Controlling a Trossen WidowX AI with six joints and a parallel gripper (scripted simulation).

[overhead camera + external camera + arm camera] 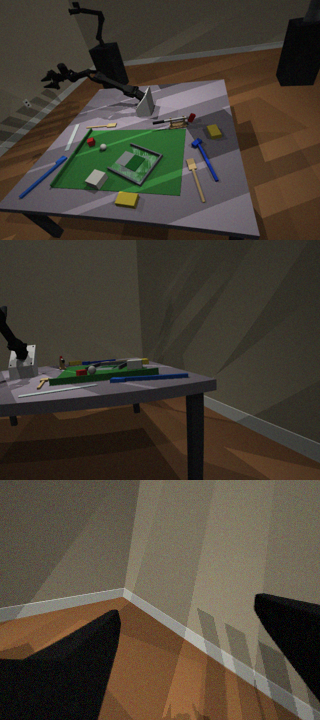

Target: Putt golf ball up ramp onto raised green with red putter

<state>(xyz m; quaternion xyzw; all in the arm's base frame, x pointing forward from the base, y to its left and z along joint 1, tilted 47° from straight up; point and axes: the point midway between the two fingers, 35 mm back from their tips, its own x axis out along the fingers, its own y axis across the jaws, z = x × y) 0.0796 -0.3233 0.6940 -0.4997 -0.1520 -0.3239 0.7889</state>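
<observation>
The red putter has a red head, a grey shaft and a black grip; it lies across a small wooden stand behind the green mat. The white golf ball rests on the mat, near a red cube. The grey ramp leads to the dark green raised green, with grey rails around it. My gripper is open and empty, high in the air off the table's left side, far from the putter.
A white block stands on the mat's front part. Yellow blocks, blue sticks, wooden paddles and a pale strip lie around the mat. A green wall edges its left side.
</observation>
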